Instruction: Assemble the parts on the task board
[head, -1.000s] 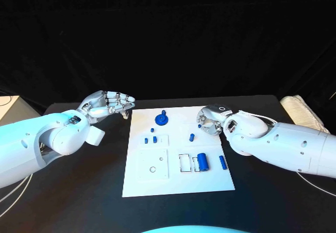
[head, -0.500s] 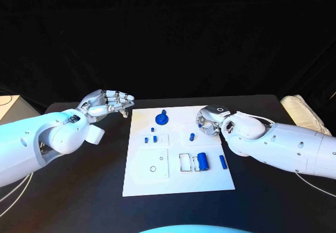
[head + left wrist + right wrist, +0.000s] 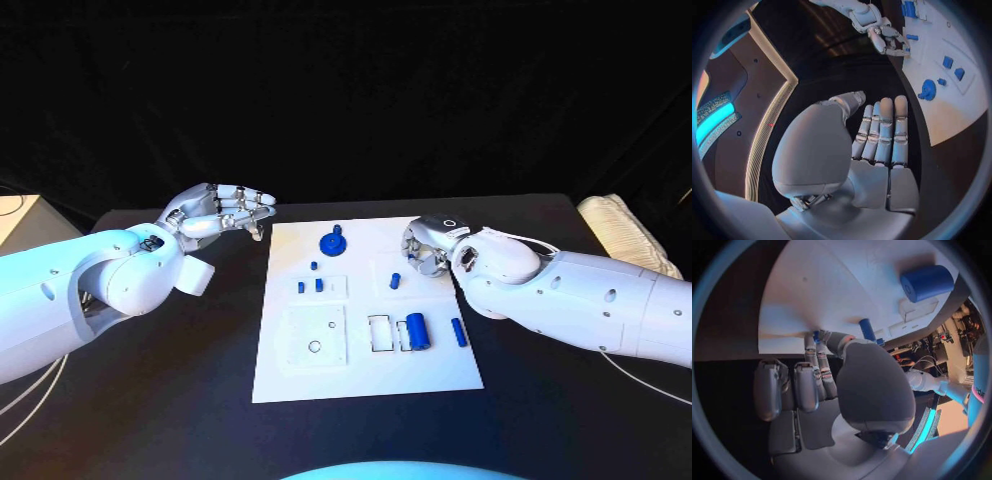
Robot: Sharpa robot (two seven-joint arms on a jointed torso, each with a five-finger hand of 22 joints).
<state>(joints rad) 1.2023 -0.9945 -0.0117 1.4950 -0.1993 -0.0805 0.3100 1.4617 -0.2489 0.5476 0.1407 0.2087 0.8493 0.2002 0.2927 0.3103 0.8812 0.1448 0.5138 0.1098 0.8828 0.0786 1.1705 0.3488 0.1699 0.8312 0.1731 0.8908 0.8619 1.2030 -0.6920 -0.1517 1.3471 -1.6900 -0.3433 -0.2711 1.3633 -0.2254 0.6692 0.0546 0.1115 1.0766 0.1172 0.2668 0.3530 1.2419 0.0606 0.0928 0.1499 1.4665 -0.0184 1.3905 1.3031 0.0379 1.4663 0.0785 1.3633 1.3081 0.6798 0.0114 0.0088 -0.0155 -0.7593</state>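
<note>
The white task board (image 3: 368,372) lies flat mid-table, dotted with small blue parts. The left hand (image 3: 216,212) hovers beside it, fingers loosely curled, empty. The right wrist view shows the right hand (image 3: 826,347) pinching a small blue peg (image 3: 817,336).

In the head view the right hand (image 3: 428,250) is plainly visible, seen from its back. Its fingers (image 3: 820,347) cover a small blue part (image 3: 817,336) on the board (image 3: 817,300); whether they hold it cannot be told.
</note>
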